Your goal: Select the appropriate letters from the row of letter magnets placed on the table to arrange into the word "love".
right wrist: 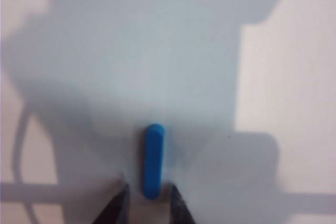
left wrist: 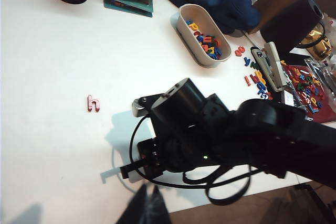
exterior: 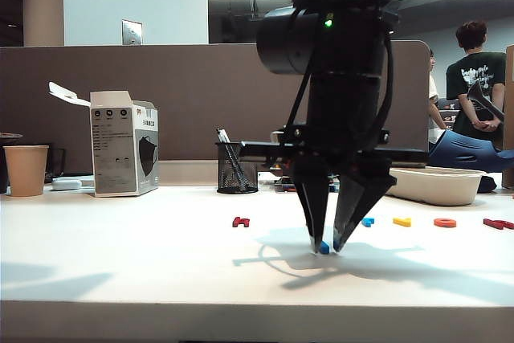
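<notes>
Right tool (exterior: 324, 247), tips slightly apart, straddles the blue bar (right wrist: 153, 161) lying flat on the surface (exterior: 120, 255), not yet gripped; left tool unseen, state unknown.

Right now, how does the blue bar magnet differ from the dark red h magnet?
The straight blue bar magnet is a plain stick; the dark red h-shaped magnet has a stem and an arch. The bar lies between the right gripper jaws, which stand slightly apart; the h lies alone, left of it. Both lie flat on the white table.
</notes>
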`<state>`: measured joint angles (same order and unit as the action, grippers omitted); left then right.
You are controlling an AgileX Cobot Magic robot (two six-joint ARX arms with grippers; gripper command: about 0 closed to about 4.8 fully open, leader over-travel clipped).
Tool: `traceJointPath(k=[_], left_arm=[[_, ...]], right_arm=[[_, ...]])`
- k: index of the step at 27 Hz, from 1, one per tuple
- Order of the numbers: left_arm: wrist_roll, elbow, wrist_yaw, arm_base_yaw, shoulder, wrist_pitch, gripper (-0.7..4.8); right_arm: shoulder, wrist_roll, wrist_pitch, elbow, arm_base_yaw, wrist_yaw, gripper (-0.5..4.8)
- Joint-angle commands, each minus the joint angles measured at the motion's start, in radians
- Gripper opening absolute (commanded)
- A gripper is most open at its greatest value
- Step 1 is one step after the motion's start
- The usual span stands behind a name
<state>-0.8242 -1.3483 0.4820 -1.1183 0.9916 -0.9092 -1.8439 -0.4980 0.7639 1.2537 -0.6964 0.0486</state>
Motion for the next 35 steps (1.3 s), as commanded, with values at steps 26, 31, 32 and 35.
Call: traceJointPath(k=[26,31,32,35], left_arm=[[0.005,-0.004,0.004,-0.002,0.0,0.006,-0.04],[0.005,-0.004,0.004,-0.002,0.0,0.006,-0.04],[0.005,-0.004,0.004,-0.002,0.0,0.005,-0.04],[0.005,-0.004,0.005,-0.002,0.0,0.006,-0.04]], right_arm=[[0.021,0.318,0.039,0.08,0.422,0.107,2.19],[-0.024,0.321,-0.01,0.081,0.423,0.111,2.19],[-0.027,0.324,-0.016,0.081,0.424,0.11,2.18],[-0.034,0.344,-0.055,0.081,0.431,0.107,2.17]])
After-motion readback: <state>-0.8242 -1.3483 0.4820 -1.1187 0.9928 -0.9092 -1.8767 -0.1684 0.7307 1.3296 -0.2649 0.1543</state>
